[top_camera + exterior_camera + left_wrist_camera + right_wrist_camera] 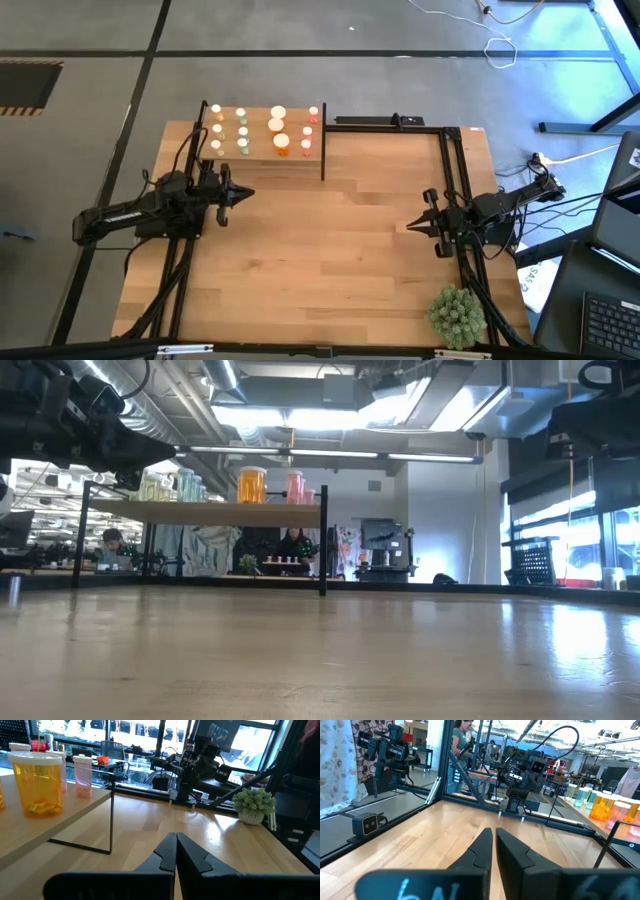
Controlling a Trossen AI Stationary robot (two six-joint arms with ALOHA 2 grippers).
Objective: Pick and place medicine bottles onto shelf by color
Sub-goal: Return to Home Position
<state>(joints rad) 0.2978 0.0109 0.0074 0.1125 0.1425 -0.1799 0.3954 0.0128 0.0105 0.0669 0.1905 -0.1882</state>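
Wood tabletop (330,270) first, pale planks under both arms. At its near right corner, a spiky green plant ball (457,315). Farther in, right gripper (410,226) over the table's right side, fingers (480,850) pressed together tip to tip with nothing between them, aimed across at the other arm. Well apart from it, left gripper (245,194) over the left side, fingers (197,860) likewise closed on nothing, just in front of the shelf.

Beyond that, the shelf (262,152) at the far left corner, light wood on thin black posts. Medicine bottles (242,130) upright on top of it. Small ones in two columns at the left end, pale green bottles (185,485) among them. Three larger orange bottles (281,142) in the middle, yellowish pieces lying inside one. Three small reddish bottles (308,130) in a column at the right end, beside a post.

Farthest off, past the shelf in the low view, a person (293,546) in the room.
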